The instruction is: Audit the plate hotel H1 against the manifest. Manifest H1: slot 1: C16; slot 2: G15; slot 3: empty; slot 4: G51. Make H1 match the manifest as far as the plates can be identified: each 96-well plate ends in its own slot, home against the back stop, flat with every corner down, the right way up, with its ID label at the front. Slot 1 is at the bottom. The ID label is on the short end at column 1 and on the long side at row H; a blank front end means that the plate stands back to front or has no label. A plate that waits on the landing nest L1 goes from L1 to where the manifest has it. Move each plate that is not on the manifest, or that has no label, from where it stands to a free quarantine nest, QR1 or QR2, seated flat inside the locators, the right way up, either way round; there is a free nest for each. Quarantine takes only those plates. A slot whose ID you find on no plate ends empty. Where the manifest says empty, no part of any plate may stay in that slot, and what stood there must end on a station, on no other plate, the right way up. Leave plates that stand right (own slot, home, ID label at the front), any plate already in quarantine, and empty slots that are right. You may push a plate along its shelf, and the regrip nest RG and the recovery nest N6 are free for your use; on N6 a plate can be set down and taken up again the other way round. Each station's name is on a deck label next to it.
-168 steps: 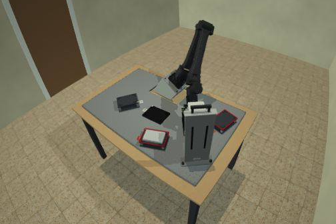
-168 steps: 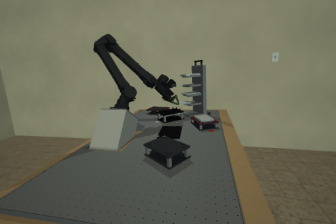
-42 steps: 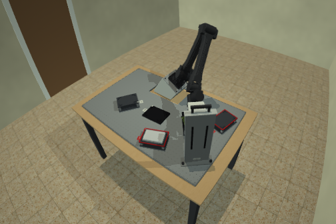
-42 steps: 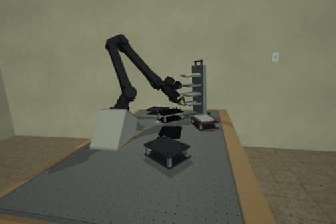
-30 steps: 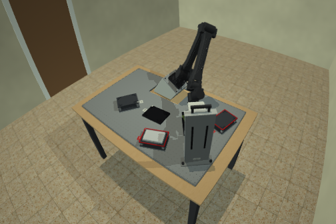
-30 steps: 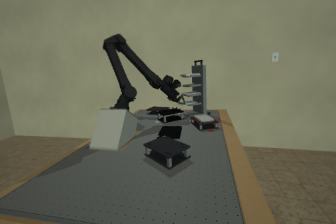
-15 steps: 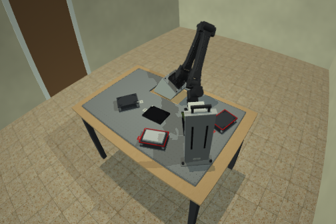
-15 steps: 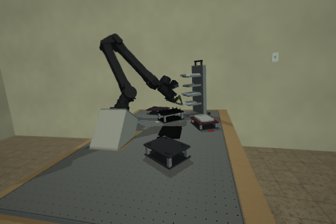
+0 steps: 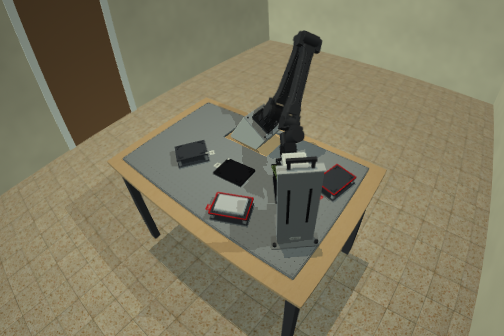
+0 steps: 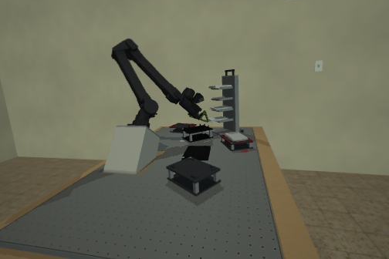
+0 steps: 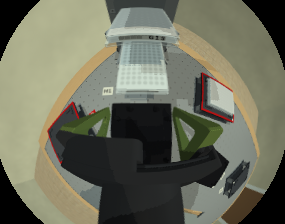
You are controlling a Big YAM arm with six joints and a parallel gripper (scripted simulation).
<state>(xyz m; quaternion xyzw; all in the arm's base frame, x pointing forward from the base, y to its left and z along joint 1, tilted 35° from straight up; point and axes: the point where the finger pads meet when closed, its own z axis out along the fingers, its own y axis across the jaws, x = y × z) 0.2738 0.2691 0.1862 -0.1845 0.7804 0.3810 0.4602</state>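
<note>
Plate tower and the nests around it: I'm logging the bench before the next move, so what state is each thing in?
Gripper: open, holding nothing.
Plate tower: upright, four shelves; plates show on some, the count is unclear.
Left red-edged nest: holds a white plate, flat.
Right red-edged nest: no plate on it.
Flat black pad: bare.
Raised black nest: bare.
Nest under the gripper: bare.

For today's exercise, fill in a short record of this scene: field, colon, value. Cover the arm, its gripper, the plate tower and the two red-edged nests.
arm: black, reaching from its base toward the plate tower
gripper: open, holding nothing, green fingers spread
ahead of gripper: white well plate on a shelf of the tower
tower shelves: four; contents unclear from the side
red-edged nest, near: holds a white plate
red-edged nest, far: dark surface, no plate seen
</note>
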